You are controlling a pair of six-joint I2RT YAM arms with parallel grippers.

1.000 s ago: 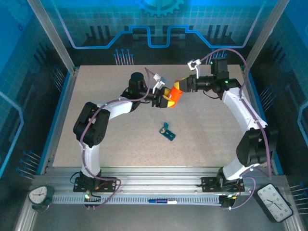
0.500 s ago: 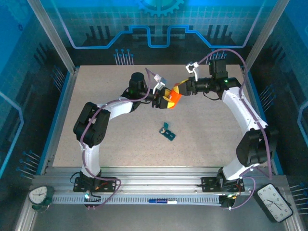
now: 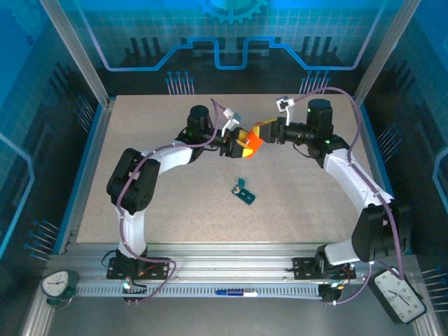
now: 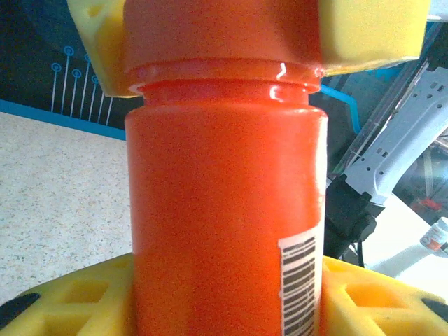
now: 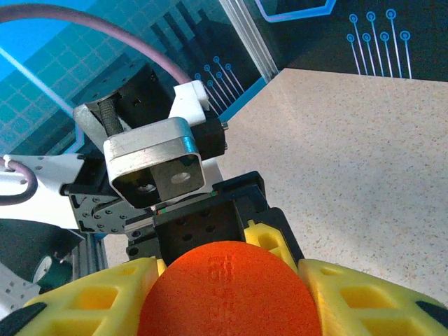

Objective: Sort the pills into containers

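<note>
left gripper (image 3: 236, 145) pinches the bottle (image 3: 252, 142) body and right gripper (image 3: 264, 131) pinches its cap (image 5: 227, 294), above the far tabletop. best to twist squarely with the mouth raised. pill box (image 3: 243, 193) lies nearer.

Speckled beige bench (image 3: 175, 203), blue-edged. Blue-white pen (image 3: 234, 292) lies on near rail, approx. centre. Round white clock (image 3: 57, 283) near-left corner; black clock (image 3: 400, 294) near-right, tilted. Blue circuit-print backdrop (image 3: 140, 28) behind.

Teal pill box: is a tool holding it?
No, the pill box lies on the table; the left tool and right tool grip the orange bottle.
</note>
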